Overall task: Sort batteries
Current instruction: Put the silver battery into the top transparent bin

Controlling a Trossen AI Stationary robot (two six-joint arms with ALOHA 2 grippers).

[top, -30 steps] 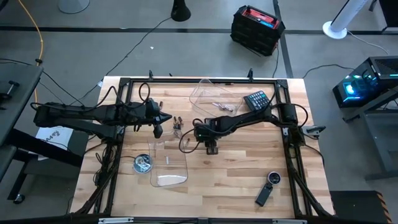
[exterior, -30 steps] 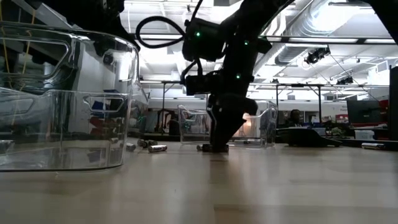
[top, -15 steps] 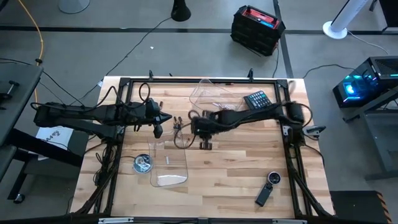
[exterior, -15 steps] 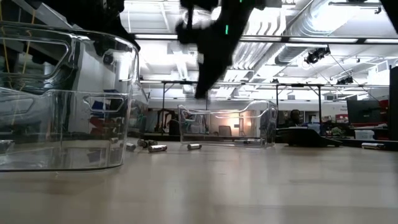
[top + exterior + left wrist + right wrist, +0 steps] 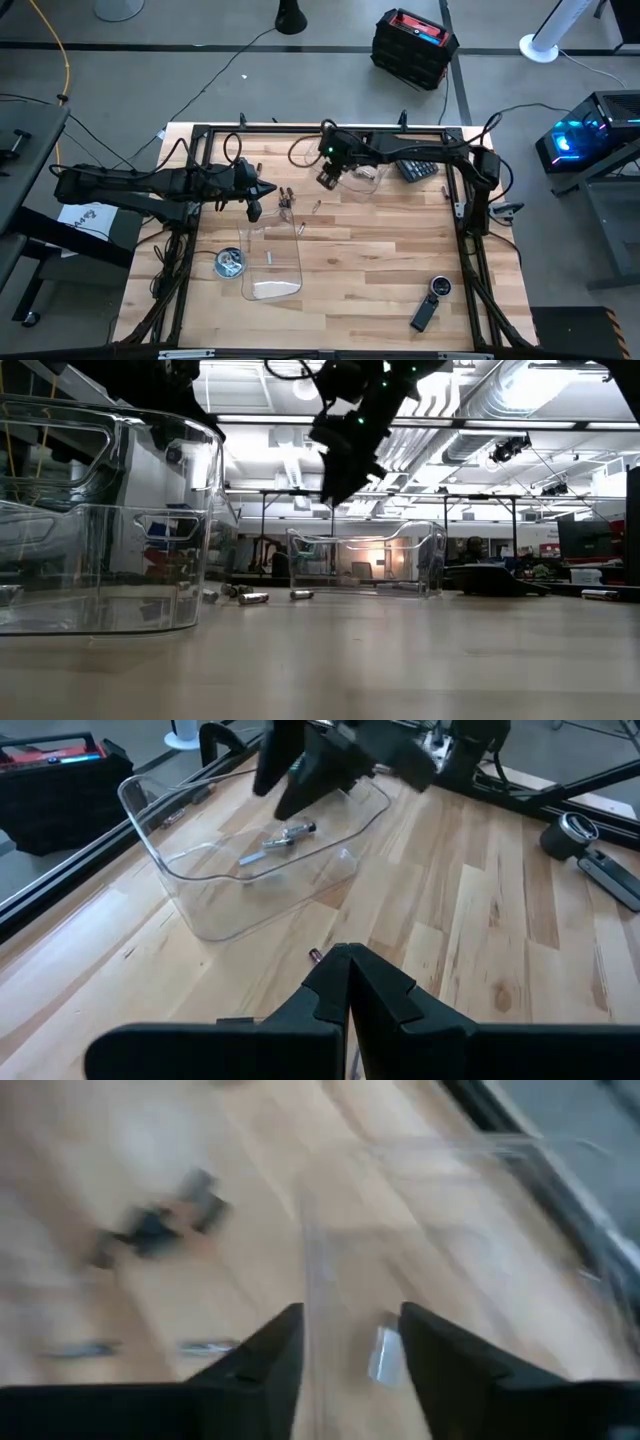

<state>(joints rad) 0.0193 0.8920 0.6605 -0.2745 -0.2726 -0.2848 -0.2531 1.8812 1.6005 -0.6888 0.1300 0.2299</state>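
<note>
So here's where we're at: our right gripper (image 5: 327, 178) is up over the near wall of the far clear tray (image 5: 372, 186), upper middle of the high view, fingers apart with a small silvery battery (image 5: 384, 1355) showing in the gap between them in the right wrist view (whether it's touching either finger we can't tell, it's a blurry mess). We'd guess it's about to land in that tray, which already has a couple of batteries (image 5: 285, 837) lying in it.

The loose batteries (image 5: 287, 203) sit in a scatter on the wood at centre frame, down-left of the right gripper, just right of the left gripper (image 5: 255, 207), which is pinched together and parked. So the left arm is nearer them. The near clear tray (image 5: 250, 283) sits lower centre, one battery (image 5: 270, 257) inside. A metal dish (image 5: 229, 262) is beside it, nothing blocking the pile.
</note>
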